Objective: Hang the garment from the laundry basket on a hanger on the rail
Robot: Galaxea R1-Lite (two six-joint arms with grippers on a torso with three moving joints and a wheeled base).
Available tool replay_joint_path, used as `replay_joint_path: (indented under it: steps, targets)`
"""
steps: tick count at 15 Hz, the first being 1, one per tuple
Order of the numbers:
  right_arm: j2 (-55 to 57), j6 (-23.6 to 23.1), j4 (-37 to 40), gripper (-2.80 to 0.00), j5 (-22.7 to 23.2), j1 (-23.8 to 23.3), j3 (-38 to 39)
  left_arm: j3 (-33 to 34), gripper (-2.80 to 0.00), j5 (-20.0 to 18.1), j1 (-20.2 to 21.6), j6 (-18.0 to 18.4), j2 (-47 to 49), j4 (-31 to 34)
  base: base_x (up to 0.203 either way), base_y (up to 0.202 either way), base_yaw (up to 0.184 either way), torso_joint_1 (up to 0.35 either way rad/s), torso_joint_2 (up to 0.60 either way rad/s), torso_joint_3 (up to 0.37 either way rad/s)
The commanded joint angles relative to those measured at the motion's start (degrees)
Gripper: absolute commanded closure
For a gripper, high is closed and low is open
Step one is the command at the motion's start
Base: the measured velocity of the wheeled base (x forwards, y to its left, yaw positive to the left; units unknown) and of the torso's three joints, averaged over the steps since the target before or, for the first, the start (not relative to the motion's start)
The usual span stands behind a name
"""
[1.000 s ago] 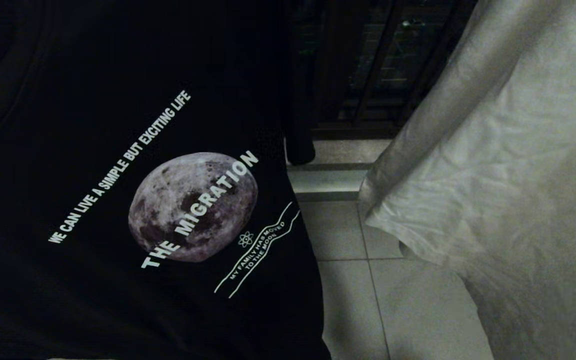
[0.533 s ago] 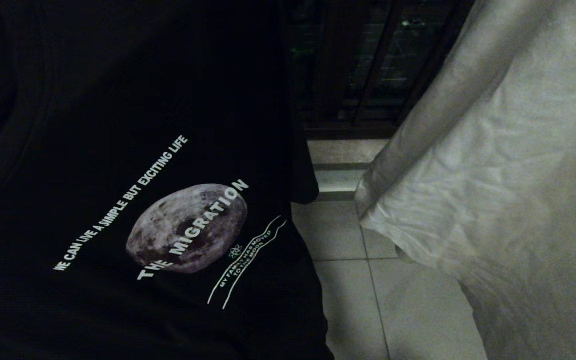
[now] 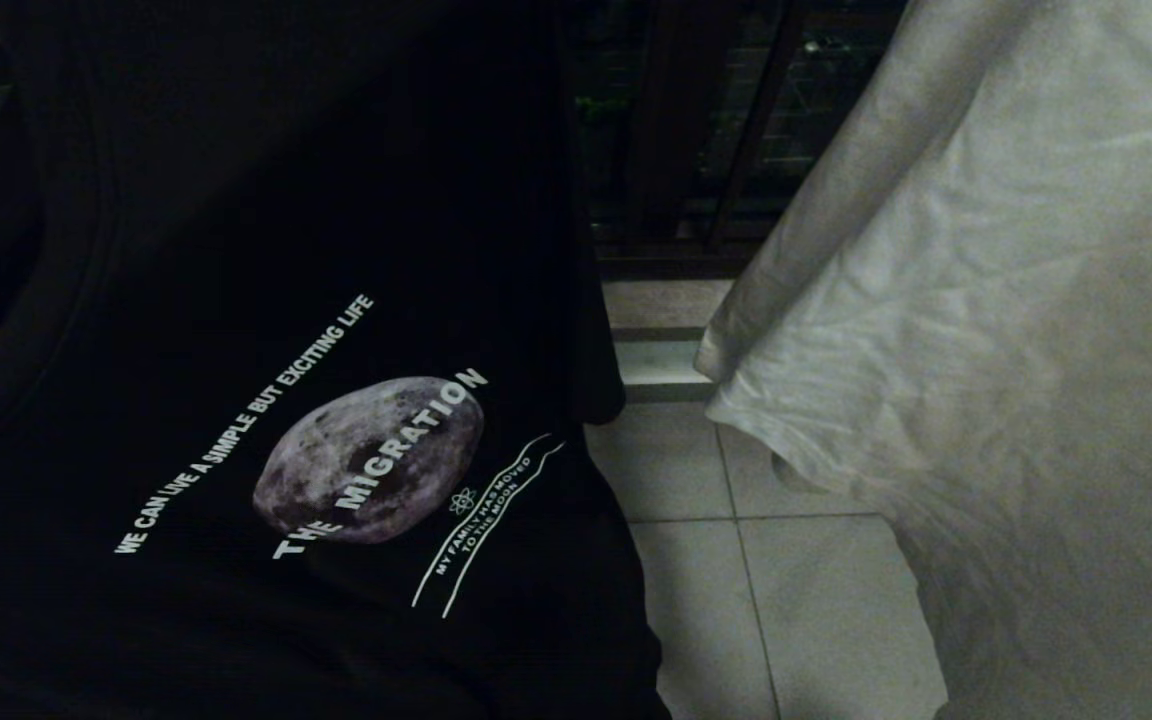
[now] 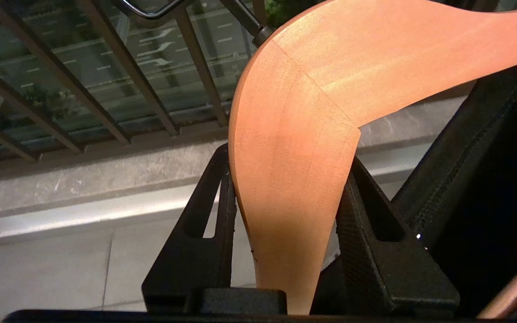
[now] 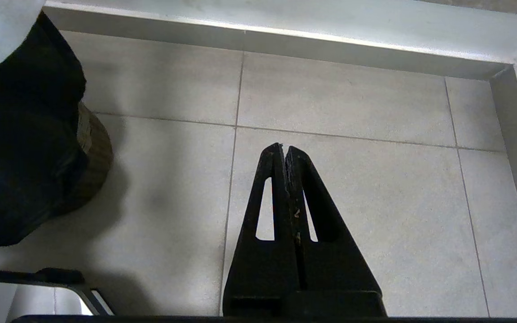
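Wooden hanger [image 4: 294, 148] is clamped in the left hand [image 4: 285, 233], the black shirt [image 3: 286, 400] lowered since a second ago, nearing the rail; right hand [image 5: 284, 152] is kept shut, empty.

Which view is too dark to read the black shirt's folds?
Head view: black T-shirt is near-featureless shadow, only its print legible. Left wrist view: wooden hanger is well lit. Right wrist view: floor tiles evenly lit.

White shirt [image 3: 996, 330], tiled floor [image 3: 796, 600], window railing [image 4: 106, 89].
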Motion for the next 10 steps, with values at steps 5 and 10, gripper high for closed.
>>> replay_joint_path:
  steps: [5,10]
  targets:
    - [0.1,-0.1,0.0,0.0,0.0,0.0,0.0,0.7,0.0,0.2,0.0,0.0,-0.7,-0.1,0.0,0.0,0.0,0.0,0.0,0.085]
    - [0.1,-0.1,0.0,0.0,0.1,0.0,0.0,0.2,0.0,0.2,0.0,0.2,-1.0,-0.1,0.0,0.0,0.0,0.0,0.0,0.197]
